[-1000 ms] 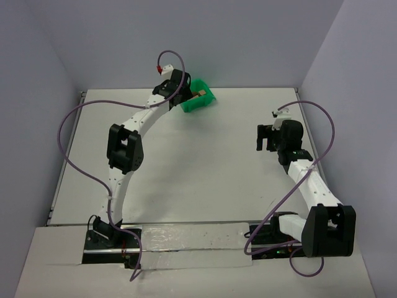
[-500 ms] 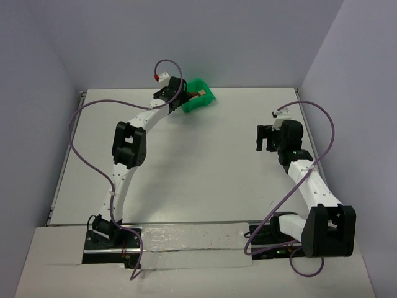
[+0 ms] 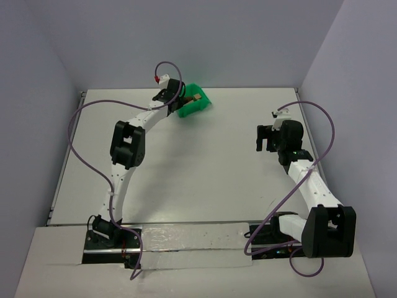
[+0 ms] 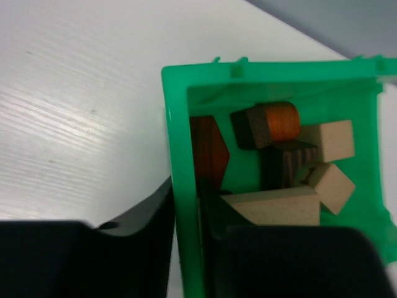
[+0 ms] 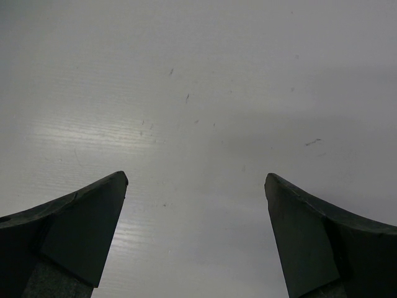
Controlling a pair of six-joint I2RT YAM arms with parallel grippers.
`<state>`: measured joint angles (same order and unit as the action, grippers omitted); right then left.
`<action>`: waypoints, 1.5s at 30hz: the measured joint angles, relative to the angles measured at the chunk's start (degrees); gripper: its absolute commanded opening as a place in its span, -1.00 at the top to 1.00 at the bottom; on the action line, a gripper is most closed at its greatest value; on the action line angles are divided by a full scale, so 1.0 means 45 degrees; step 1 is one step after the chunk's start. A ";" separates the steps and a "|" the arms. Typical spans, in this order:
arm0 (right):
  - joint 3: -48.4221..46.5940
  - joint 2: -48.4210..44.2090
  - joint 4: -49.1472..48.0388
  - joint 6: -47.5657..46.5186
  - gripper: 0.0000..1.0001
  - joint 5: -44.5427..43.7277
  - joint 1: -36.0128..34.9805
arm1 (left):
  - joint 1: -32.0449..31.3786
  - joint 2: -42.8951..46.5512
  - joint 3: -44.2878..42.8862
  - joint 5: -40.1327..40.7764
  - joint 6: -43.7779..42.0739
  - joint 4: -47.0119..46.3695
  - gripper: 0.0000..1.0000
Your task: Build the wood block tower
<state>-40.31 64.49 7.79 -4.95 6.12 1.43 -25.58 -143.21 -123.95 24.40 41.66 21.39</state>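
Note:
A green plastic bin (image 4: pixel 180 124) at the table's far edge holds several loose wooden blocks. Among them are a tan wedge (image 4: pixel 276 208), two tan cubes (image 4: pixel 335 139), a reddish-brown piece (image 4: pixel 208 152), an orange-brown rounded piece (image 4: pixel 276 123) and a dark brown piece (image 4: pixel 291 164). No wood block tower stands in any view. My left gripper (image 4: pixel 186 211) is shut on the bin's left wall, one finger outside and one inside. From above, the bin (image 3: pixel 198 105) sits beside the left gripper (image 3: pixel 180 105). My right gripper (image 5: pixel 196 186) hangs open over bare table at the right (image 3: pixel 265 138).
The white table (image 3: pixel 205 167) ends at grey walls at the back and on both sides. The bin stands close to the back edge. Purple cables loop off both arms.
My left gripper has gone from open to shut on the bin's wall. The bin has shifted slightly left and nearer. The right arm has not moved.

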 measured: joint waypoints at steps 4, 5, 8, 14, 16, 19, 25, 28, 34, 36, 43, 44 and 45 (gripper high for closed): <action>-0.0046 -0.0012 0.0012 0.0005 -0.99 0.0101 0.0000 | 0.0324 0.0505 0.0551 -0.0454 -0.0679 0.0540 1.00; -0.0049 -0.0026 0.0018 0.0005 -0.99 0.0126 0.0000 | 0.0417 0.0673 0.0729 -0.0520 -0.0921 0.0724 1.00; -0.0049 -0.0095 0.0046 0.0005 -0.99 0.0178 0.0000 | 0.0803 0.1376 0.1594 -0.0935 -0.1745 0.1208 1.00; -0.0061 -0.0329 0.0132 0.0025 -0.99 0.0267 0.0000 | 0.1650 0.4541 0.5985 -0.2236 -0.4504 0.0947 1.00; -0.0068 -0.0400 0.0135 0.0044 -0.99 0.0335 0.0000 | 0.1780 0.6107 0.7759 -0.2586 -0.5725 0.0858 1.00; -0.0073 -0.0480 0.0146 0.0049 -0.99 0.0462 0.0005 | 0.1741 0.8451 0.9750 -0.3111 -0.7607 0.0768 1.00; -0.0205 -0.0502 0.0204 0.0053 -0.99 0.0670 0.0010 | 0.1558 1.1740 1.1863 -0.4038 -1.0868 0.0288 1.00; -0.0209 -0.0543 0.0208 0.0053 -0.99 0.0748 0.0014 | 0.1527 1.2863 1.2939 -0.4269 -1.2236 -0.0023 1.00; -0.0209 -0.0593 0.0230 0.0073 -0.99 0.0858 0.0015 | 0.0926 1.4575 1.4853 -0.3991 -1.4127 -0.0363 1.00; -0.0213 -0.0593 0.0242 0.0099 -0.99 0.0899 0.0015 | 0.0471 1.5004 1.5424 -0.3765 -1.4731 -0.0433 1.00; -0.0214 -0.0617 0.0297 0.0141 -0.99 0.0932 0.0015 | -0.1118 1.5512 1.6556 -0.2445 -1.6208 -0.1247 1.00; -0.0214 -0.0621 0.0297 0.0141 -0.99 0.0934 0.0015 | -0.1296 1.5512 1.6626 -0.2202 -1.6337 -0.1375 1.00; -0.0214 -0.0622 0.0297 0.0141 -0.99 0.0934 0.0015 | -0.1513 1.5516 1.6694 -0.1900 -1.6485 -0.1578 1.00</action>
<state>-41.28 61.69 9.13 -4.32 10.33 1.50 -32.39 -73.39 -48.83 15.84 -32.52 14.29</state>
